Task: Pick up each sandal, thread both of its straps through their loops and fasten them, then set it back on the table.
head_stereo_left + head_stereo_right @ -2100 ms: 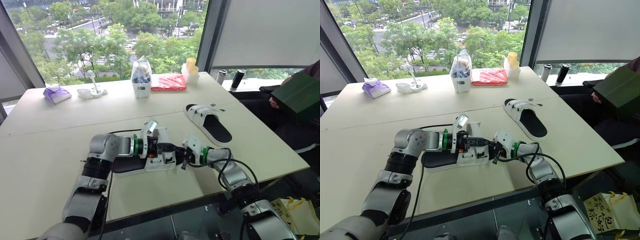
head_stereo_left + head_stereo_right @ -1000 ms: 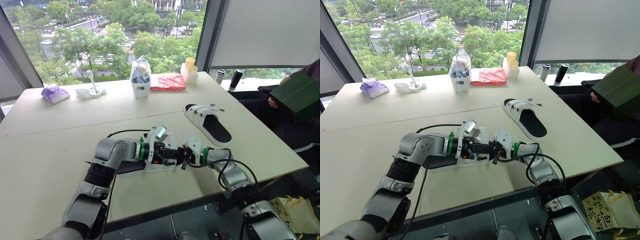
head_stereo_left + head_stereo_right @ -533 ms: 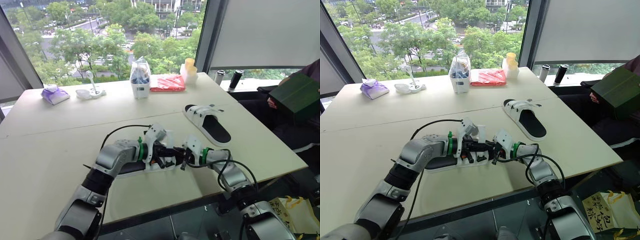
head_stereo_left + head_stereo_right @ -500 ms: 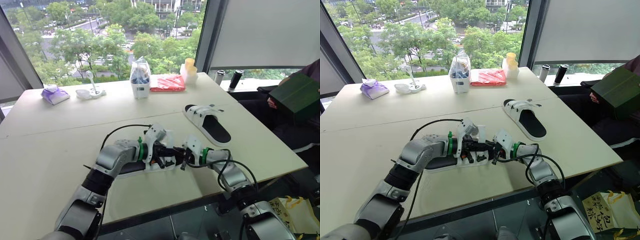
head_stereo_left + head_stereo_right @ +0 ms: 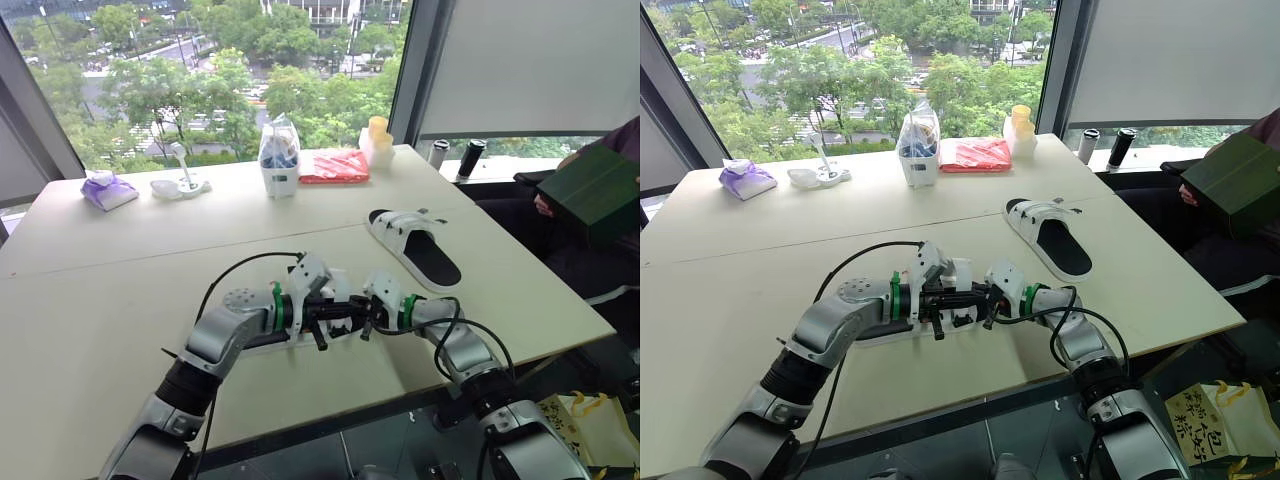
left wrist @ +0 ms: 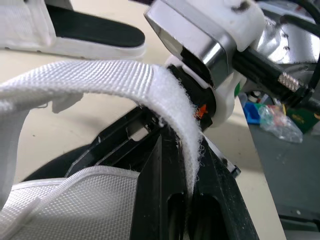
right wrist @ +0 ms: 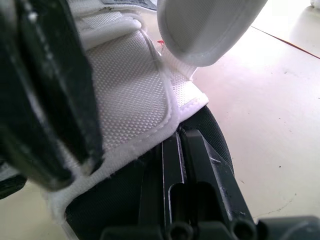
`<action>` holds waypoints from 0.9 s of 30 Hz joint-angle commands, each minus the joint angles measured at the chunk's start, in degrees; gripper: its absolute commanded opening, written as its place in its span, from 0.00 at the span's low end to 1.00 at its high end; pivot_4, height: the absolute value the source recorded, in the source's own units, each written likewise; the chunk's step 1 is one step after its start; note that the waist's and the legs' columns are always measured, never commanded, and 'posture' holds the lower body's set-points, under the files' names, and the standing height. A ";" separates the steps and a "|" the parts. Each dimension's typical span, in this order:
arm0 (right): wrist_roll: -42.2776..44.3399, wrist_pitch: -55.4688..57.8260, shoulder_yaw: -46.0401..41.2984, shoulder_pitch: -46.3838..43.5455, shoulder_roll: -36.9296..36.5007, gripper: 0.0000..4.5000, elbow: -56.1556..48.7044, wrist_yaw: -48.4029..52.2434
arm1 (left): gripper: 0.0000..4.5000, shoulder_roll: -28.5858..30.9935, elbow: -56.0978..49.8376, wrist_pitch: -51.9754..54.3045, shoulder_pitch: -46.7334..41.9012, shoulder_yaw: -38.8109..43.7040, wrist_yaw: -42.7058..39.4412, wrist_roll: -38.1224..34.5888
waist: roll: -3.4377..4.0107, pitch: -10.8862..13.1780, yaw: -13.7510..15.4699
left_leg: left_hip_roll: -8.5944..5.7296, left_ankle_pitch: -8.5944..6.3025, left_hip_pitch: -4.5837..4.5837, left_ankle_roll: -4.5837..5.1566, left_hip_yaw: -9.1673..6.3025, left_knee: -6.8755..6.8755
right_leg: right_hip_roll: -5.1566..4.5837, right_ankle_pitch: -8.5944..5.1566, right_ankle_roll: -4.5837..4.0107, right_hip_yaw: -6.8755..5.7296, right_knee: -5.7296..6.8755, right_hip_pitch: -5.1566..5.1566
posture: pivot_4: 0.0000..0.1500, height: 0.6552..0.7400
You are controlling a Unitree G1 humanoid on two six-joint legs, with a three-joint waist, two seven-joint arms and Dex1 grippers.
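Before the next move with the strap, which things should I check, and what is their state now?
1. Grip of left claw on strap: ok.
2. Strap threaded: cannot tell.
3. Tip of right claw against near sandal: ok.
4. Near sandal well in from the edge of the table: ok.
5. Far sandal apart from both claws: ok.

The near sandal has a white mesh upper and black footbed; its strap is white, ribbed weave. The far sandal is white with black footbed. The table is plain cream, the packet red, the pouch purple.
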 commanded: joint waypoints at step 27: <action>-3.31 3.21 3.10 1.92 0.57 0.00 7.93 1.14 | 0.78 10.83 -20.82 19.23 -0.52 8.55 -1.96 -12.16 | 0.00 0.01 -0.04 | 0.00 0.02 -0.66 0.03 -0.01 0.22 | 0.05 0.09 -0.11 0.00 0.16 -0.75 | 1.00 1.00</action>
